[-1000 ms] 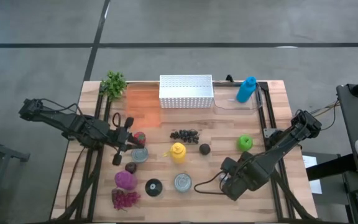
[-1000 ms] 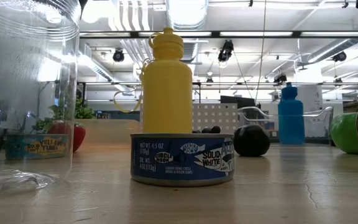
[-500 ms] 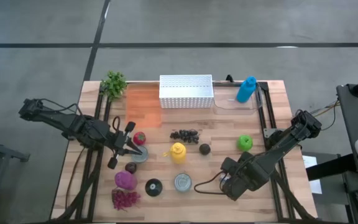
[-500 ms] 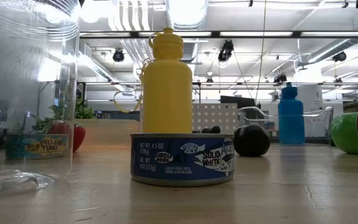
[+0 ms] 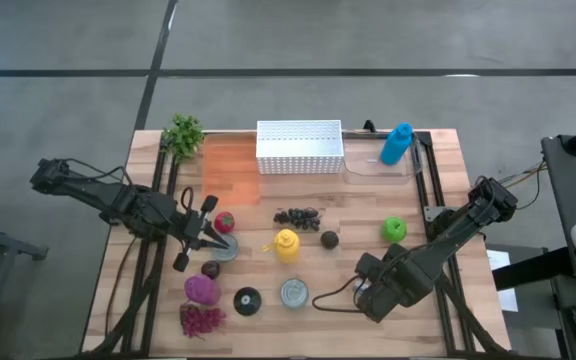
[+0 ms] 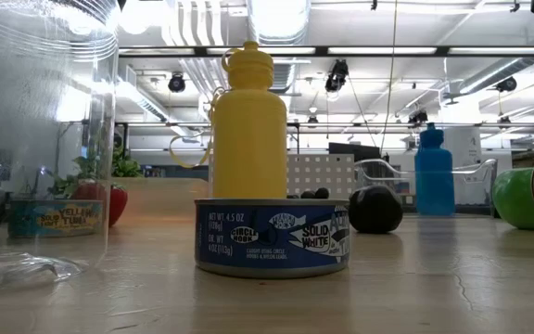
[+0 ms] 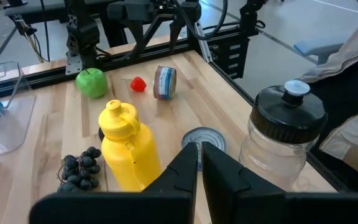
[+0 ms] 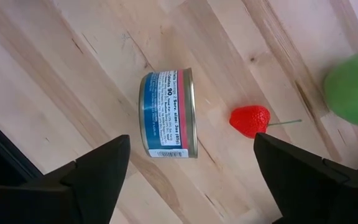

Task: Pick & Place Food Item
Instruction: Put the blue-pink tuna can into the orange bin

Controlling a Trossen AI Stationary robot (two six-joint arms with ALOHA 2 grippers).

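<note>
Tins, bottles and fruit are lying scattered over a wooden table (image 5: 368,200). The right gripper (image 8: 188,165), jaws spread wide and empty, is hanging over a blue-labelled tin (image 8: 168,114) resting on its side, a strawberry (image 8: 250,120) lying just beside it. To grasp the tin well, I judge the jaws should straddle its flat ends squarely before closing. The left gripper (image 7: 199,163), pinched shut and empty, is waiting near a yellow bottle (image 7: 125,148). A white perforated basket (image 5: 299,147) is standing at the far edge; bright ceiling lights are showing beyond.
</note>
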